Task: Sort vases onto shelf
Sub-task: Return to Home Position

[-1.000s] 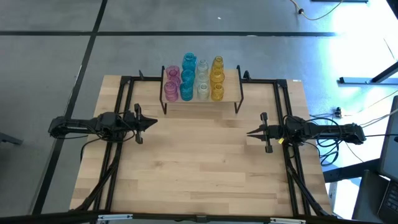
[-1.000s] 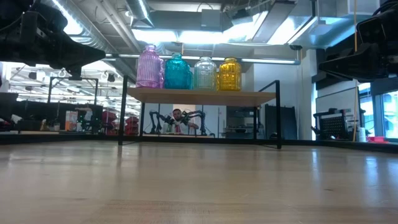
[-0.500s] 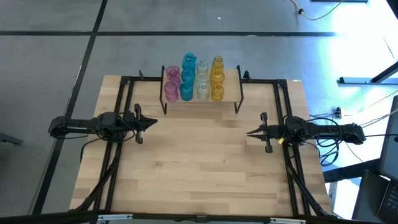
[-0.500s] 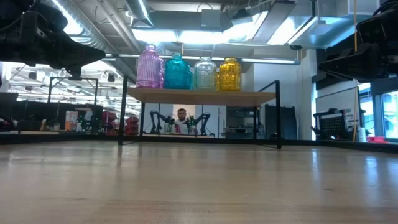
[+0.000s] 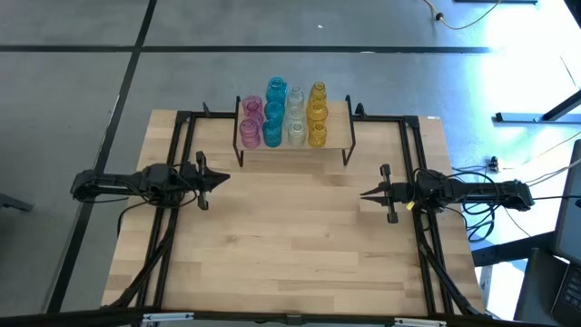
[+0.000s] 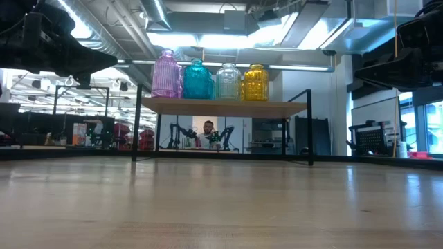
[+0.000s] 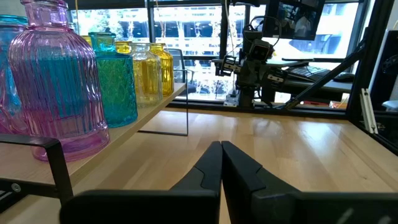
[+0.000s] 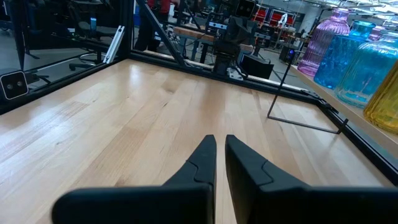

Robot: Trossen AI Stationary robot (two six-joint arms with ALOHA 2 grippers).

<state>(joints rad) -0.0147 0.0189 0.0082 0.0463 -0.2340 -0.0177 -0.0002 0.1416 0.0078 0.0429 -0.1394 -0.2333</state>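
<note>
Several glass vases (image 5: 283, 114) in pink, teal-blue, clear and amber-yellow stand upright in rows on the shelf (image 5: 295, 145), a light-wood board on thin black legs at the table's far middle. The low view shows the front row of vases (image 6: 210, 80) on the shelf (image 6: 221, 107). My left gripper (image 5: 227, 177) hangs shut over the table's left side, pointing level toward the middle, and its wrist view shows the gripper (image 7: 221, 149) with nothing between the fingers. My right gripper (image 5: 363, 193) hangs shut over the right side, facing the left one, seen as the gripper (image 8: 220, 143) in its wrist view.
A black metal frame (image 5: 182, 127) runs along the table's left, right and far sides. The bare wooden tabletop (image 5: 290, 236) lies between the two arms and toward the near edge. Beyond the table, in the low view, a person (image 6: 208, 133) sits at another robot station.
Both arms have kept still. The person in the room behind the shelf has shifted a little to the right in the low view.
</note>
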